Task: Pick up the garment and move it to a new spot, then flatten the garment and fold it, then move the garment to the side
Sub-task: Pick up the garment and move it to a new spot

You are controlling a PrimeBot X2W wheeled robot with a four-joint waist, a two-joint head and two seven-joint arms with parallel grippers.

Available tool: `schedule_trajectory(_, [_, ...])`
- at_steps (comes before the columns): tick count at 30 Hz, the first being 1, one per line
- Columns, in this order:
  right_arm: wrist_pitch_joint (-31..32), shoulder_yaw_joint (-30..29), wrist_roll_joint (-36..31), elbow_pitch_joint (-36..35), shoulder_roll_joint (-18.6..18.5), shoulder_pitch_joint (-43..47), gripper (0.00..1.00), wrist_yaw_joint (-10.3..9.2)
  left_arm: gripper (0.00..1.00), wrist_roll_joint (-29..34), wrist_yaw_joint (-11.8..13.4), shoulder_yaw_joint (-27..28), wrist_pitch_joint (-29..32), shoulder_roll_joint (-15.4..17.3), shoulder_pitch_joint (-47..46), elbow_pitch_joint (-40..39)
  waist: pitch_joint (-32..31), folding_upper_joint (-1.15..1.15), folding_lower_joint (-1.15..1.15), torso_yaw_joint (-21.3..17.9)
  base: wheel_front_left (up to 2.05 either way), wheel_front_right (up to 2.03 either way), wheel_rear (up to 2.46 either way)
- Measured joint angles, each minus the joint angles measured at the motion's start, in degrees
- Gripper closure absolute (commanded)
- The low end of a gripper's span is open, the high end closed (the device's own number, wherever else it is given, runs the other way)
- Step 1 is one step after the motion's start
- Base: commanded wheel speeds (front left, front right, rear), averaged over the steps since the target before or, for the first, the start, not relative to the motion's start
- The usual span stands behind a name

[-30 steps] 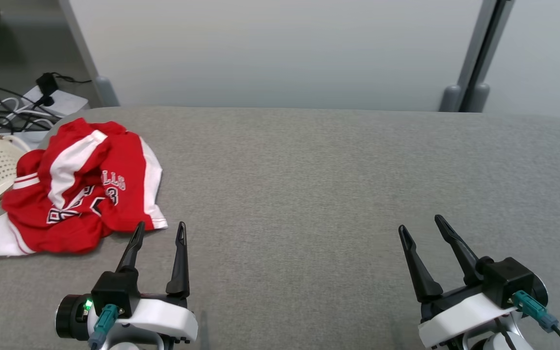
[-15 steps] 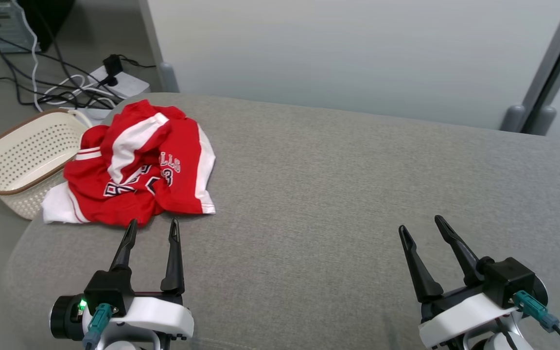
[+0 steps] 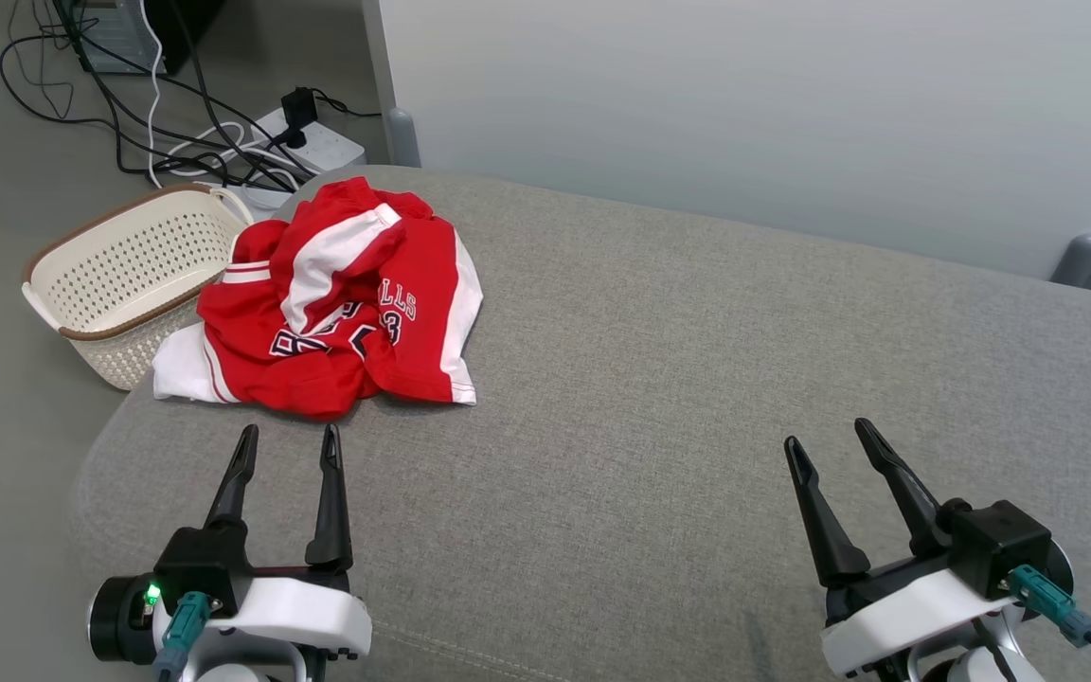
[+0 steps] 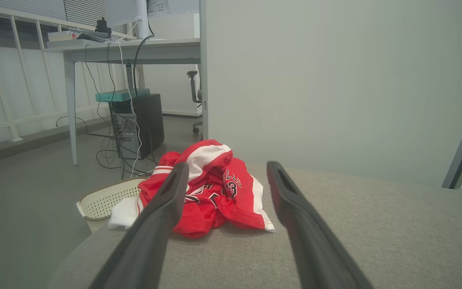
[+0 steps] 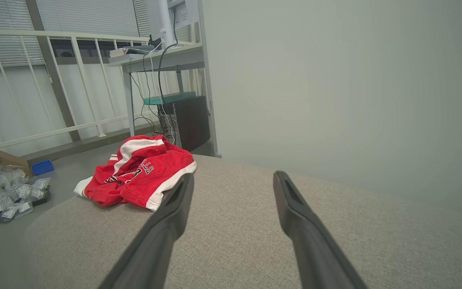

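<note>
Grey fabric counter [image 3: 659, 398] fills the near field of the head view. Over the last second the whole frame has swung toward my left. Both grippers sit at much the same places in the picture as before, so I log this as the robot turning, not the things moving.

Nearest: left gripper [image 3: 288, 434], fingers spread, nothing between them. Right gripper [image 3: 828, 436], fingers likewise spread and empty, over bare counter well apart from the cloth. No change in either opening across the second.

Next out: the garment [image 3: 347, 303], a red and white jersey, crumpled in a heap at the counter's far left corner, with one white edge at the counter's left border. It has come from the frame's left margin to sit just ahead of the left fingertips, with a strip of bare counter between. In the left wrist view the garment [image 4: 211, 188] lies almost framed between the two fingers [image 4: 163, 208].

Beyond it: a cream perforated basket [image 3: 115, 355] on the floor beside the counter corner, now fully in frame. Then a power strip [image 3: 304, 142] with cables, and the pale partition wall [image 3: 697, 114].

Judgement: nothing has been picked up yet. The turn lines the left arm up for a reach. The heap offers raised folds to pinch, and the edge near the basket could slide off if it is dragged.
</note>
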Motion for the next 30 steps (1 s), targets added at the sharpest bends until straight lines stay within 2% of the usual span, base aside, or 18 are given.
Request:
schedule_trajectory(17, [0.0, 0.4, 0.5, 0.1, -0.5, 0.0, 0.00, 0.00, 0.00, -1.0, 0.8, 0.0, 0.0, 0.0, -0.1, 0.5, 1.6, 0.00, 0.00, 0.7, 0.00, 0.00, 0.00])
schedule_trajectory(30, [0.0, -0.8, -0.2, 0.4, -3.8, -3.1, 0.00, 0.00, 0.00, -5.4, 2.7, -1.1, 0.0, -0.1, -7.2, 2.5, 8.0, 0.00, 0.00, -0.5, 0.00, 0.00, 0.00])
